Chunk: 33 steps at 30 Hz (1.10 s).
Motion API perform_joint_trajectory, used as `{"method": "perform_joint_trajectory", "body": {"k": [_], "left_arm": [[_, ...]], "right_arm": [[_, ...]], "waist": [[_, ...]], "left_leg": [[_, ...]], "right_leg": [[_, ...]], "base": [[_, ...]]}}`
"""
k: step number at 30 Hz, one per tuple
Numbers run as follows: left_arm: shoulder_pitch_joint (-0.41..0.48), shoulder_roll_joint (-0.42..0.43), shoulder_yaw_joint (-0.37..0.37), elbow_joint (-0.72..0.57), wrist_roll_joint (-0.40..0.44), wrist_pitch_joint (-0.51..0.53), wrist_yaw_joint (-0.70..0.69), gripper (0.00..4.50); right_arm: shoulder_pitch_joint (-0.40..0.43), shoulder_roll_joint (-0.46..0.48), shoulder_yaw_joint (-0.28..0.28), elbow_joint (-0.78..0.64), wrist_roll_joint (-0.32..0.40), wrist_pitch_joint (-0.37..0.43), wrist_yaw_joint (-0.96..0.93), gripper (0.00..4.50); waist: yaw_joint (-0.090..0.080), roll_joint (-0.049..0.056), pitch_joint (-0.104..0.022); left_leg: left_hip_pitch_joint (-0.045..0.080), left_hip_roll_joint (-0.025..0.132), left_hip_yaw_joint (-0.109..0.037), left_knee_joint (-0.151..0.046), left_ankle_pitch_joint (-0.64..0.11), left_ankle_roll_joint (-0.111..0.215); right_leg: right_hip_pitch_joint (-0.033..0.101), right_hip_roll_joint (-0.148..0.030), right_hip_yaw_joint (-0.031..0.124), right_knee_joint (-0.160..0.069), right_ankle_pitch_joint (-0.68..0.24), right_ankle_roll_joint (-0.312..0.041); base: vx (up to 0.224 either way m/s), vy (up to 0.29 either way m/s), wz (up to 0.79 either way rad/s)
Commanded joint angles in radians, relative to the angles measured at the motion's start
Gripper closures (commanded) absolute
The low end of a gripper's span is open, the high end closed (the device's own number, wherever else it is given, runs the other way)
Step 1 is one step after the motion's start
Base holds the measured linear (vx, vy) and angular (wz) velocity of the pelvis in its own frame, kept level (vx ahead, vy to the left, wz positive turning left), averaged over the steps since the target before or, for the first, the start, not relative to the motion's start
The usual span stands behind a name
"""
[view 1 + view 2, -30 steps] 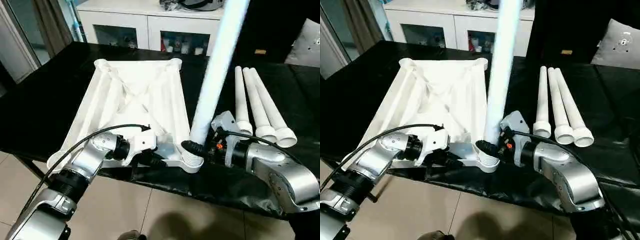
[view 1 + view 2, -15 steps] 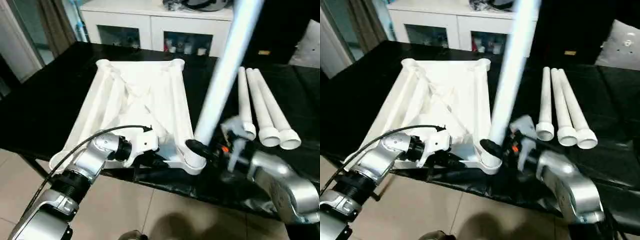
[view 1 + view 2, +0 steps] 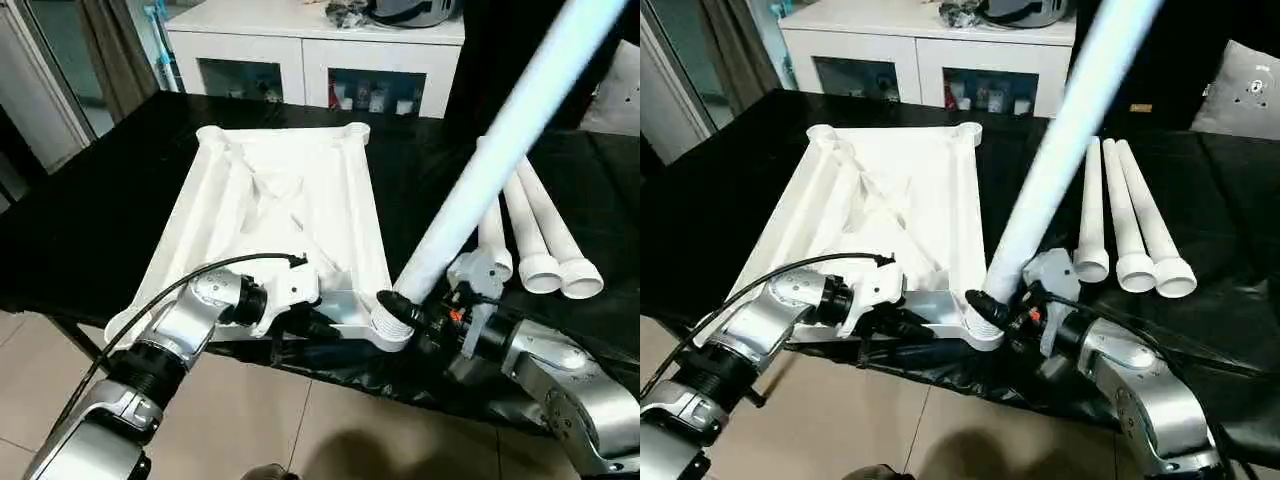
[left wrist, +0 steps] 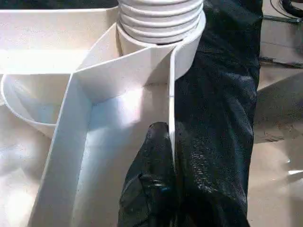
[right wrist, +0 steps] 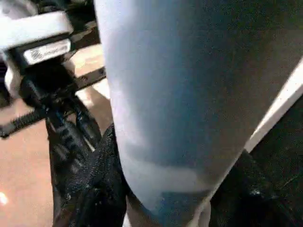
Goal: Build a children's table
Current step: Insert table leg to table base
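The children's table top (image 3: 280, 210) lies upside down on the black work table, ribs facing up. My left gripper (image 3: 325, 325) is shut on its thin near rim, and the black fingers (image 4: 156, 189) pinch that wall just beside the corner socket (image 3: 388, 325). One white leg (image 3: 480, 180) stands with its ridged end (image 4: 161, 19) in that near right socket and leans steeply up toward the right. My right gripper (image 3: 405, 305) is shut on the leg (image 5: 175, 94) just above the socket. Three more legs (image 3: 535, 230) lie side by side at the right.
The socket corner sits close to the work table's front edge (image 3: 330, 365), with tiled floor below. A white cabinet (image 3: 300, 50) stands behind the table. A grey cushion (image 3: 1245, 90) is at the far right.
The held leg has swung from nearly upright to leaning far to the right, its foot staying at the socket. My right forearm has turned with it. The left gripper keeps its hold.
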<state>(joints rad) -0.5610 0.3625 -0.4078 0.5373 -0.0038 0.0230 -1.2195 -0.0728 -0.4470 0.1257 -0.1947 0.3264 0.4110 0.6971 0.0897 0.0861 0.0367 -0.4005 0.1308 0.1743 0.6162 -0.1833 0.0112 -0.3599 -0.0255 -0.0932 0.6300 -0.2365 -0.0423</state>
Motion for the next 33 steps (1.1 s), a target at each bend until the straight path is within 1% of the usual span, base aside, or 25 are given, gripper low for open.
{"method": "perform_joint_trajectory", "body": {"k": [1,2,3,5,6,10,11,12,13,15,16,17,18,19,20,21,22,23,24,25,27,28,30,31,33], "left_arm": [[-0.04,0.003,0.036,-0.022,-0.015,-0.026,0.005,4.5],[-0.04,0.005,0.033,-0.024,-0.013,-0.028,0.001,4.5],[-0.04,0.006,0.031,-0.025,-0.011,-0.029,-0.001,4.5],[-0.049,0.007,0.03,-0.019,-0.009,-0.036,-0.007,4.5],[-0.051,0.007,0.03,-0.019,-0.009,-0.037,-0.01,4.5],[-0.078,0.002,0.026,0.016,-0.005,-0.058,-0.023,4.5],[-0.082,0.0,0.024,0.021,-0.004,-0.063,-0.024,4.5],[-0.091,-0.004,0.023,0.035,-0.002,-0.07,-0.025,4.5],[-0.102,-0.01,0.022,0.048,-0.004,-0.073,-0.03,4.5],[-0.127,-0.019,0.021,0.079,-0.001,-0.084,-0.033,4.5],[-0.155,-0.028,0.023,0.115,0.002,-0.092,-0.035,4.5],[-0.168,-0.032,0.025,0.133,0.004,-0.098,-0.034,4.5],[-0.179,-0.034,0.027,0.149,0.007,-0.104,-0.032,4.5],[-0.189,-0.033,0.028,0.165,0.012,-0.11,-0.029,4.5],[-0.189,-0.033,0.028,0.165,0.012,-0.11,-0.029,4.5],[-0.197,-0.026,0.031,0.18,0.016,-0.119,-0.026,4.5],[-0.197,-0.025,0.032,0.18,0.016,-0.119,-0.026,4.5],[-0.196,-0.02,0.035,0.179,0.014,-0.118,-0.026,4.5],[-0.193,-0.011,0.041,0.175,0.011,-0.113,-0.027,4.5],[-0.189,-0.004,0.045,0.17,0.01,-0.11,-0.028,4.5],[-0.187,0.007,0.052,0.179,0.009,-0.119,-0.036,4.5],[-0.185,0.012,0.054,0.183,0.01,-0.124,-0.038,4.5],[-0.178,0.026,0.062,0.187,0.009,-0.133,-0.044,4.5],[-0.175,0.03,0.063,0.184,0.007,-0.133,-0.045,4.5],[-0.173,0.032,0.064,0.182,0.005,-0.133,-0.046,4.5]], "right_arm": [[0.035,-0.025,0.054,0.09,-0.076,0.053,0.005,2.61],[0.024,-0.033,0.07,0.099,-0.084,0.051,0.018,2.61],[0.016,-0.04,0.082,0.106,-0.089,0.052,0.03,2.61],[0.001,-0.061,0.11,0.115,-0.087,0.059,0.062,2.61],[-0.001,-0.067,0.117,0.114,-0.083,0.063,0.071,2.61],[-0.018,-0.085,0.139,0.134,-0.086,0.069,0.109,2.61],[-0.02,-0.083,0.138,0.137,-0.086,0.072,0.113,2.61],[-0.027,-0.08,0.139,0.147,-0.085,0.075,0.121,2.61],[-0.035,-0.078,0.144,0.159,-0.09,0.074,0.126,2.61],[-0.049,-0.076,0.154,0.175,-0.089,0.078,0.136,2.61],[-0.062,-0.075,0.164,0.187,-0.086,0.079,0.141,2.61],[-0.065,-0.075,0.169,0.189,-0.083,0.082,0.145,2.61],[-0.069,-0.073,0.173,0.192,-0.084,0.082,0.147,2.61],[-0.074,-0.068,0.176,0.195,-0.086,0.084,0.146,2.61],[-0.074,-0.068,0.176,0.195,-0.086,0.084,0.146,2.61],[-0.08,-0.057,0.178,0.201,-0.085,0.086,0.144,2.61],[-0.081,-0.055,0.178,0.201,-0.084,0.087,0.143,2.61],[-0.084,-0.048,0.177,0.203,-0.082,0.089,0.141,2.61],[-0.091,-0.037,0.176,0.209,-0.078,0.093,0.139,2.61],[-0.096,-0.031,0.177,0.212,-0.077,0.095,0.138,2.61],[-0.111,-0.018,0.179,0.231,-0.078,0.093,0.139,2.61],[-0.116,-0.014,0.181,0.236,-0.079,0.092,0.139,2.61],[-0.13,-0.001,0.187,0.246,-0.083,0.093,0.136,2.61],[-0.135,0.003,0.188,0.248,-0.084,0.094,0.136,2.61],[-0.138,0.007,0.188,0.25,-0.085,0.094,0.137,2.61]], "waist": [[-0.002,-0.001,-0.053],[-0.003,-0.009,-0.052],[-0.002,-0.007,-0.052],[-0.002,-0.012,-0.051],[-0.001,-0.008,-0.051],[-0.004,-0.01,-0.051],[-0.005,-0.008,-0.044],[-0.004,-0.01,-0.044],[-0.005,-0.006,-0.039],[-0.008,-0.01,-0.029],[-0.008,-0.01,-0.029],[-0.011,-0.015,-0.013],[-0.013,-0.017,-0.006],[-0.015,-0.022,-0.002],[-0.014,-0.02,0.002],[-0.014,-0.028,0.001],[-0.013,-0.024,0.003],[-0.015,-0.026,0.002],[-0.016,-0.024,0.003],[-0.018,-0.033,0.005],[-0.019,-0.03,0.007],[-0.022,-0.045,0.009],[-0.022,-0.037,0.009],[-0.026,-0.04,0.011],[-0.028,-0.041,0.013]], "left_leg": [[0.028,0.131,-0.066,-0.074,-0.226,0.046],[0.028,0.131,-0.066,-0.076,-0.232,0.045],[0.028,0.129,-0.065,-0.074,-0.229,0.043],[0.028,0.13,-0.065,-0.074,-0.224,0.047],[0.028,0.132,-0.065,-0.074,-0.222,0.048],[0.027,0.13,-0.065,-0.075,-0.208,0.059],[0.027,0.13,-0.065,-0.076,-0.212,0.062],[0.027,0.129,-0.065,-0.074,-0.224,0.06],[0.028,0.13,-0.066,-0.077,-0.233,0.059],[0.034,0.127,-0.065,-0.08,-0.286,0.044],[0.034,0.127,-0.065,-0.08,-0.286,0.044],[0.045,0.128,-0.069,-0.086,-0.359,0.019],[0.058,0.128,-0.074,-0.087,-0.428,-0.01],[0.063,0.125,-0.075,-0.086,-0.454,-0.021],[0.071,0.123,-0.079,-0.087,-0.489,-0.038],[0.068,0.126,-0.082,-0.095,-0.479,-0.04],[0.066,0.128,-0.083,-0.099,-0.474,-0.039],[0.062,0.132,-0.083,-0.108,-0.454,-0.036],[0.058,0.138,-0.084,-0.116,-0.446,-0.037],[0.057,0.139,-0.083,-0.118,-0.445,-0.038],[0.061,0.135,-0.081,-0.113,-0.447,-0.046],[0.058,0.136,-0.079,-0.114,-0.436,-0.041],[0.055,0.139,-0.078,-0.114,-0.401,-0.034],[0.055,0.139,-0.078,-0.117,-0.404,-0.035],[0.056,0.139,-0.077,-0.116,-0.408,-0.037]], "right_leg": [[0.033,-0.166,0.086,-0.094,-0.135,-0.14],[0.034,-0.167,0.087,-0.096,-0.144,-0.142],[0.034,-0.169,0.087,-0.096,-0.156,-0.144],[0.035,-0.168,0.087,-0.099,-0.168,-0.141],[0.034,-0.168,0.088,-0.097,-0.169,-0.139],[0.034,-0.164,0.087,-0.094,-0.126,-0.141],[0.03,-0.167,0.089,-0.095,-0.124,-0.144],[0.033,-0.169,0.088,-0.098,-0.144,-0.145],[0.029,-0.167,0.088,-0.1,-0.156,-0.144],[0.026,-0.167,0.09,-0.111,-0.249,-0.136],[0.026,-0.167,0.09,-0.111,-0.249,-0.136],[0.017,-0.168,0.092,-0.124,-0.371,-0.126],[0.013,-0.174,0.093,-0.135,-0.475,-0.115],[0.01,-0.176,0.093,-0.141,-0.522,-0.108],[0.008,-0.18,0.092,-0.149,-0.589,-0.091],[0.015,-0.181,0.092,-0.15,-0.575,-0.087],[0.016,-0.18,0.092,-0.149,-0.556,-0.091],[0.023,-0.181,0.091,-0.146,-0.502,-0.1],[0.023,-0.179,0.092,-0.139,-0.446,-0.116],[0.024,-0.18,0.093,-0.138,-0.431,-0.125],[0.022,-0.188,0.099,-0.137,-0.429,-0.147],[0.022,-0.189,0.1,-0.138,-0.43,-0.149],[0.024,-0.19,0.101,-0.134,-0.402,-0.159],[0.023,-0.185,0.1,-0.131,-0.388,-0.165],[0.023,-0.188,0.102,-0.13,-0.389,-0.171]], "base": [[0.0,0.0,0.0],[0.0,0.0,0.0],[0.0,0.0,0.0],[0.0,0.0,0.0],[0.0,0.0,0.0],[0.0,0.0,0.0],[0.0,0.0,0.0],[0.0,0.0,0.0],[0.0,0.0,0.0],[0.0,0.0,0.0],[0.0,0.0,0.0],[0.0,0.0,0.0],[0.0,0.0,0.0],[0.0,0.0,0.0],[0.0,0.0,0.0],[0.0,0.0,0.0],[0.0,0.0,0.0],[0.0,0.0,0.0],[0.0,0.0,0.0],[0.0,0.0,0.0],[0.0,0.0,0.0],[0.0,0.0,0.0],[0.0,0.0,0.0],[0.0,0.0,0.0],[0.0,0.0,0.0]]}}
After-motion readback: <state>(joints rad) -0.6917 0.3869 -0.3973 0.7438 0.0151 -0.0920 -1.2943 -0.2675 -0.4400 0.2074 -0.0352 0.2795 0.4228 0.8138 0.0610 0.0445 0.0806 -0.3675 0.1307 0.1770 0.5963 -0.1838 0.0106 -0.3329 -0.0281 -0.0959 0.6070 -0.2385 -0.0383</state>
